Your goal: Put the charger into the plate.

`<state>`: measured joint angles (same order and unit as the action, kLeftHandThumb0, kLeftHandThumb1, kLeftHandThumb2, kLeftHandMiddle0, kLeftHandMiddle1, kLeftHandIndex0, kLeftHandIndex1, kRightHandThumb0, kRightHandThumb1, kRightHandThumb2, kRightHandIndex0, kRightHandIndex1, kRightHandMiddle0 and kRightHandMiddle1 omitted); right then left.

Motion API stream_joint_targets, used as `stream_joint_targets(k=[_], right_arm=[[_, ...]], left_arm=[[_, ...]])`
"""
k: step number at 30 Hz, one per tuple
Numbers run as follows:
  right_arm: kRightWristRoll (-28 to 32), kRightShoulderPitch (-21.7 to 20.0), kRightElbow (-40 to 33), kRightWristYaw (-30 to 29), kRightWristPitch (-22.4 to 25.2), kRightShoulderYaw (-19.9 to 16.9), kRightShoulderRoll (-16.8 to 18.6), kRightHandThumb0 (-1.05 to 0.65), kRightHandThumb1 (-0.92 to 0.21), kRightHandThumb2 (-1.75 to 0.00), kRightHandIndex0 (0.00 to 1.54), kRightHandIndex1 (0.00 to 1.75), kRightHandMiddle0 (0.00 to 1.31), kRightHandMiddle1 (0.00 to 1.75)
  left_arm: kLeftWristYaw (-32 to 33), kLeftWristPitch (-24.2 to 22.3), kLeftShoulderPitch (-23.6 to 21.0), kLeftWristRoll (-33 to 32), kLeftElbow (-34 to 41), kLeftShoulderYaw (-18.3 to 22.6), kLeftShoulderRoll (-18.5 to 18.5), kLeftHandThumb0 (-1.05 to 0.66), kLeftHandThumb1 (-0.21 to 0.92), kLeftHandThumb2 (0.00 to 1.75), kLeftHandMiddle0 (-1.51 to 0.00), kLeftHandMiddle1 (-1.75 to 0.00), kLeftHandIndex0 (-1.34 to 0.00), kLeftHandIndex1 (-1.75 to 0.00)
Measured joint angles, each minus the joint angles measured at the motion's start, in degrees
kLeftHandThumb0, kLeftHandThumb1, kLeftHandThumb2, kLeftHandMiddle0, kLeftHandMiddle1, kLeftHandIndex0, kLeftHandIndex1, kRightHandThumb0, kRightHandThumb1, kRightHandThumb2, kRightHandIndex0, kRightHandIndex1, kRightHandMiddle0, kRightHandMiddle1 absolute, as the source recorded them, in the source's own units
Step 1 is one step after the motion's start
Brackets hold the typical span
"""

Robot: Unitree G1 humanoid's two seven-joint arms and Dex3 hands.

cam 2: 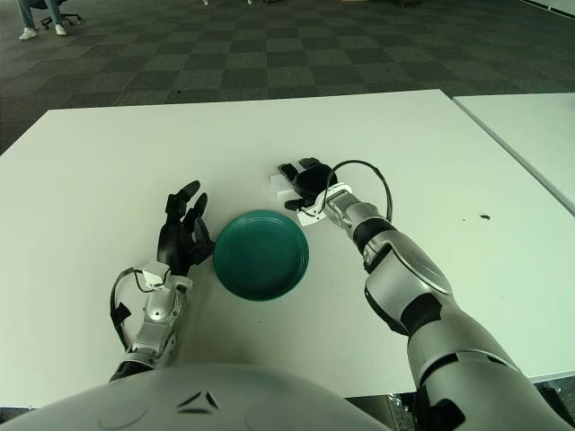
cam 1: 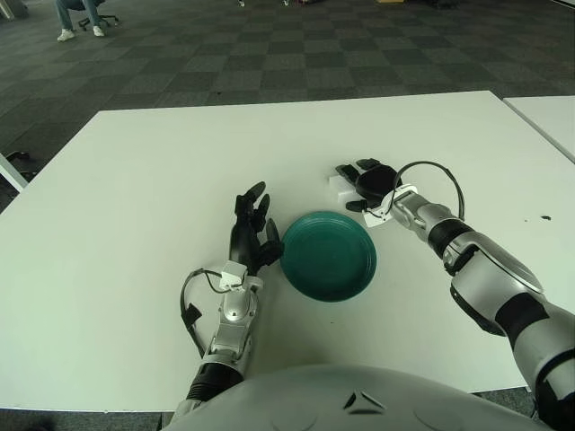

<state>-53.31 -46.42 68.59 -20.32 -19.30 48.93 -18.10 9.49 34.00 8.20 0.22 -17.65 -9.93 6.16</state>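
The white charger [cam 1: 339,185] lies on the white table [cam 1: 135,197], just beyond the far right rim of the empty green plate [cam 1: 329,256]. My right hand [cam 1: 352,186] sits on the charger, black fingers open and thumb on its near side. Most of the charger is hidden under the hand. My left hand [cam 1: 252,226] shows just left of the plate, fingers extended and holding nothing.
A second white table [cam 1: 548,117] stands at the right, across a narrow gap. A small dark mark [cam 1: 543,216] is on the table's right side. Checkered carpet lies beyond the far edge, with a seated person [cam 1: 76,18] far off at top left.
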Motion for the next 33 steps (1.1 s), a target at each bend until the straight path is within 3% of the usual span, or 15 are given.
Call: stream_joint_targets(k=[14, 23, 33], right_arm=[[0.20, -0.51, 1.35, 0.14, 0.37, -0.26, 0.65, -1.04, -0.92, -0.88, 0.25, 0.01, 0.00, 0.47], [0.85, -1.93, 2.73, 3.89, -1.11, -0.57, 0.78, -1.02, -0.92, -0.80, 0.30, 0.03, 0.00, 0.48], [3.21, -6.73, 4.90, 16.74, -10.20, -2.40, -1.28, -0.98, -0.92, -0.64, 0.43, 0.07, 0.00, 0.56]], left_arm=[[-0.12, 0.00, -0.17, 0.21, -0.16, -0.01, 0.00, -0.97, 0.92, 1.08, -0.42, -0.01, -0.03, -0.84], [1.21, 0.01, -0.24, 0.61, -0.14, -0.13, 0.00, -0.96, 0.92, 1.07, -0.44, -0.02, -0.05, -0.85], [1.50, 0.01, -0.14, 0.58, 0.16, -0.36, 0.00, -0.96, 0.92, 1.06, -0.42, 0.00, -0.02, -0.85]])
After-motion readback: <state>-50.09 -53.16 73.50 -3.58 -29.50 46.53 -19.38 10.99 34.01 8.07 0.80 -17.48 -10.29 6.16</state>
